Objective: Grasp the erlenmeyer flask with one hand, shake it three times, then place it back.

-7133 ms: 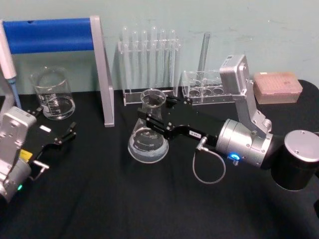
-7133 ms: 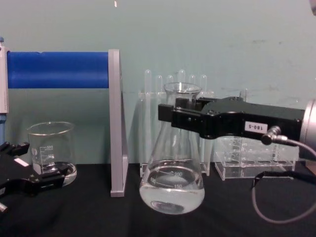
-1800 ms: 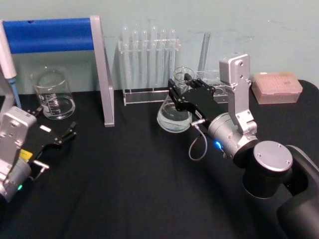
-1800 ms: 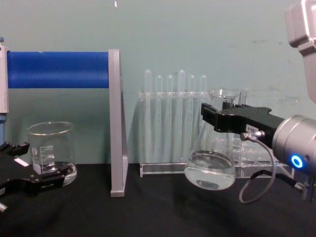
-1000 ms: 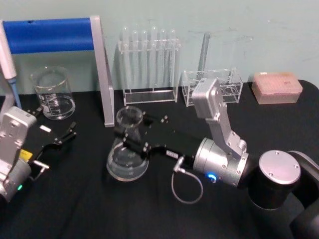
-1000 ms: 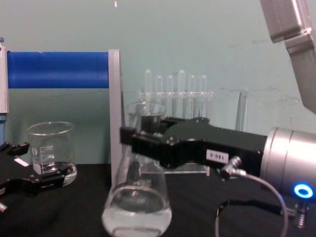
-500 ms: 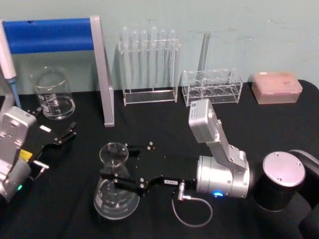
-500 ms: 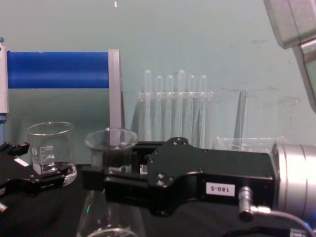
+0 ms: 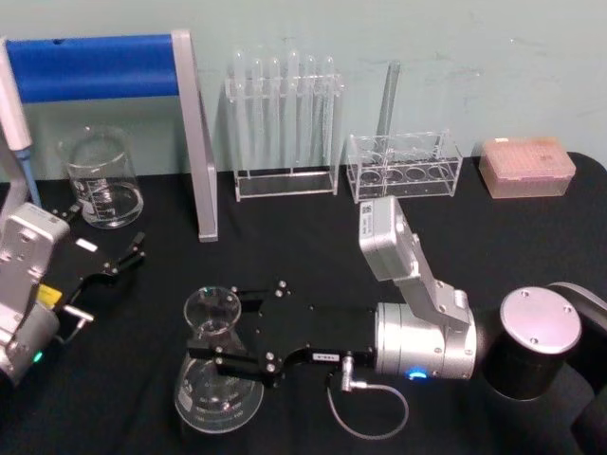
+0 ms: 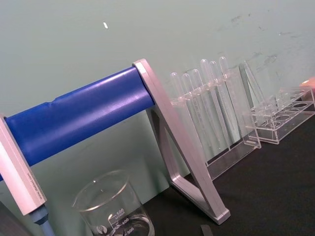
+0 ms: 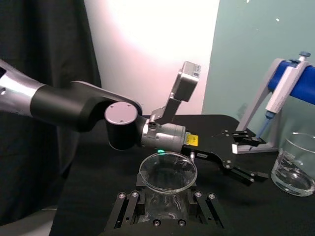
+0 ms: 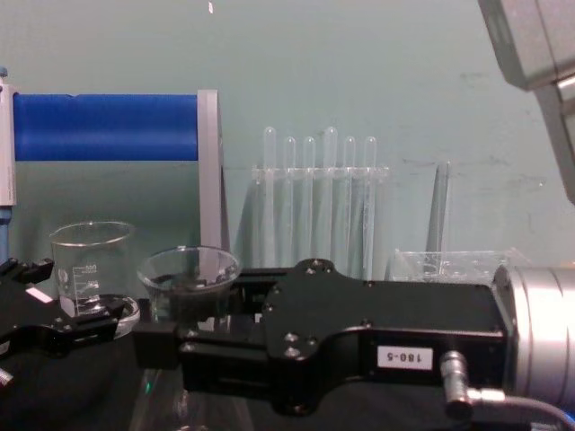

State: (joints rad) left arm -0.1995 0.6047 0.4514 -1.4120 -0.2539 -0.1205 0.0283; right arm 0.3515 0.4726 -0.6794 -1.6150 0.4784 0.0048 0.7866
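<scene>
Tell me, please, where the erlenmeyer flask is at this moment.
In the head view, the erlenmeyer flask is near the front, left of centre, its neck clamped in the right gripper, nearer than the beaker.

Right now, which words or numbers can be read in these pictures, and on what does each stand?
"180-5": white label on the right gripper, which holds the flask.
Beaker marks: 500, 400 and 300.
Yellow sticker on the left arm: too small to read.
</scene>
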